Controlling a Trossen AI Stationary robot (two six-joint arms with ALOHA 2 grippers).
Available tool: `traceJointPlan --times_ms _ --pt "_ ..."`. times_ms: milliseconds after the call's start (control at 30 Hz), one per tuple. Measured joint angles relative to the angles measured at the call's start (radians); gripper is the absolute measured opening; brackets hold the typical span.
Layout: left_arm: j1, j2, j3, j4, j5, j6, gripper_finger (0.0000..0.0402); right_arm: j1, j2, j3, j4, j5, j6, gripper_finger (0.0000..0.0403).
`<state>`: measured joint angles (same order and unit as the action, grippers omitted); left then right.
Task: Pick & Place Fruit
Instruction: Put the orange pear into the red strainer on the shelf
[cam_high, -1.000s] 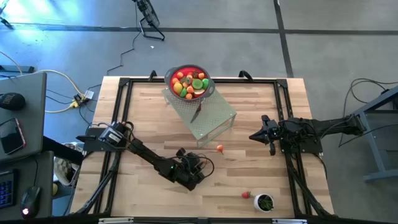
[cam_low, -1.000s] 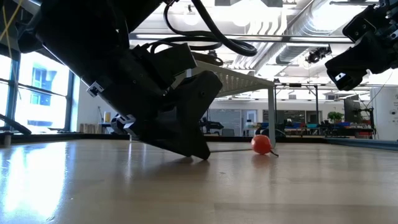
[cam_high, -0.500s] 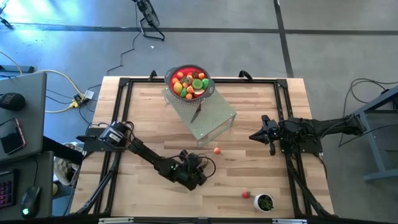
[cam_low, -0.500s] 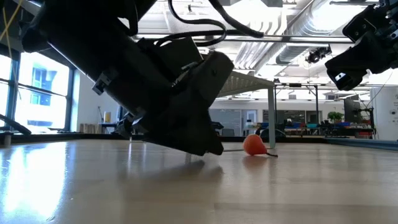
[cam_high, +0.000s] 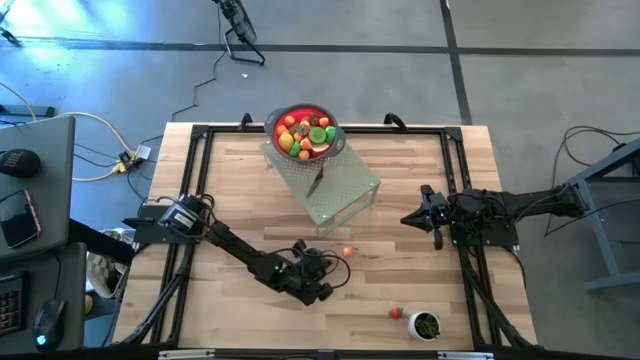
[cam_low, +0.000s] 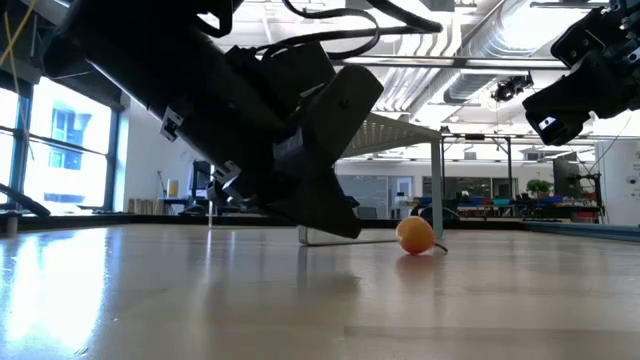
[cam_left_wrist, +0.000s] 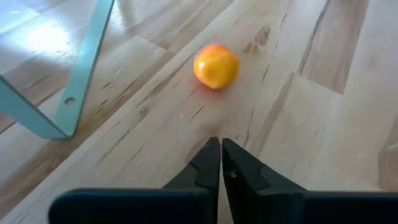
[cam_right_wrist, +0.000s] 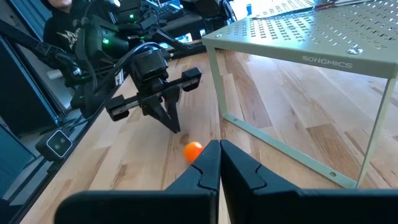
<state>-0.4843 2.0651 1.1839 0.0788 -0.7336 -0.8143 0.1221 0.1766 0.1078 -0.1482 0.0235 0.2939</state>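
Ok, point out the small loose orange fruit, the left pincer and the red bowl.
small orange toy fruit (cam_left_wrist: 216, 65), left wrist view, its middle.
left pincer (cam_left_wrist: 221, 149), left wrist view, shut fingertips.
red round bowl (cam_high: 333, 141), high view, rim.

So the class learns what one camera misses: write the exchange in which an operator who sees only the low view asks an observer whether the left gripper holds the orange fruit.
Operator: Is the left gripper holding the orange fruit?
Observer: No. The left wrist view shows its fingers shut on nothing, and the fruit lies on the wood ahead of them.
Operator: Where is the other arm?
Observer: From above, the right gripper is shut, just right of the metal rack.
Operator: And the bowl?
Observer: The red bowl is at the rack's far end, full of fruit.
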Motion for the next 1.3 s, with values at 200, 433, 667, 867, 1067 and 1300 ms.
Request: traceJointPlan --times_ms 200,433,667,867,1067,1300 --pt "0.0 0.0 0.0 -0.005 0.006 -0.001 0.0028 0.0 0.0 0.0 -0.005 0.0 -0.001 0.0002" --pt "0.001 -0.001 0.0 0.039 -0.016 -0.001 0.0029 0.0 0.0 0.0 -0.006 0.003 -0.002 0.0002" --pt "0.02 -0.002 0.0 0.182 0.0 0.358 0.0029 0.0 0.0 0.0 -0.006 0.005 -0.038 0.0002" --pt "0.088 -0.024 0.002 0.207 0.178 0.505 0.0028 0.0 0.0 0.0 0.002 0.104 -0.055 0.0002" --pt "0.134 -0.037 0.0 0.207 0.297 0.564 0.0024 0.0 0.0 0.0 0.002 0.161 -0.053 0.0002" --pt "0.131 -0.118 -0.088 0.219 0.328 0.588 0.0005 0.0 0.0 0.0 0.003 0.188 -0.046 0.0002"
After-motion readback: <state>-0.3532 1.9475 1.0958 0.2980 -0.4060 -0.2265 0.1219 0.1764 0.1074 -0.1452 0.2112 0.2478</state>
